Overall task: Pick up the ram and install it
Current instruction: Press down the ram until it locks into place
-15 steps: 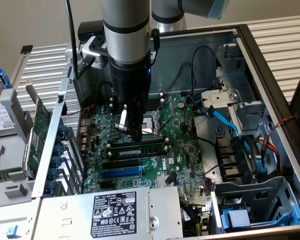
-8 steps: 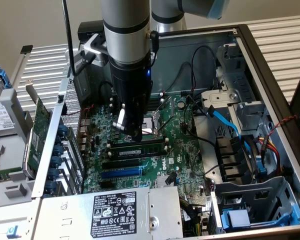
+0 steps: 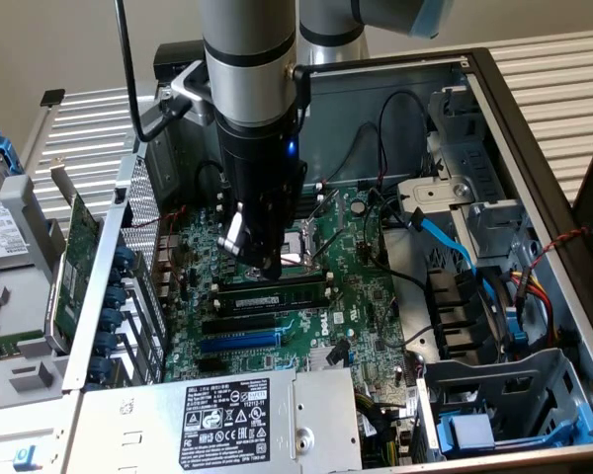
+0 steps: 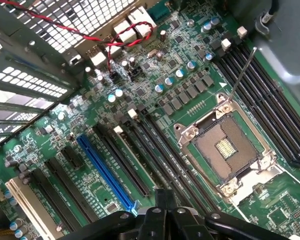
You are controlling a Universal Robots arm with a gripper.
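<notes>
In the exterior view the ram [image 3: 277, 293], a long dark stick with a pale label strip, stands on edge in a black memory slot on the green motherboard [image 3: 366, 296]. My gripper [image 3: 269, 267] hangs straight down over the stick's middle, its tip just above the upper edge; whether it touches I cannot tell. In the wrist view the shut dark fingertips [image 4: 162, 200] point down at the row of long black memory slots [image 4: 160, 155] beside the processor socket [image 4: 225, 150]. Nothing is held between the fingers.
The open metal computer case [image 3: 534, 178] walls in the board. A blue expansion slot [image 3: 239, 342] and the labelled power supply [image 3: 227, 415] lie in front. Blue and black cables [image 3: 445, 242] and a drive cage stand at the exterior view's right. A green card [image 3: 79, 257] leans outside at its left.
</notes>
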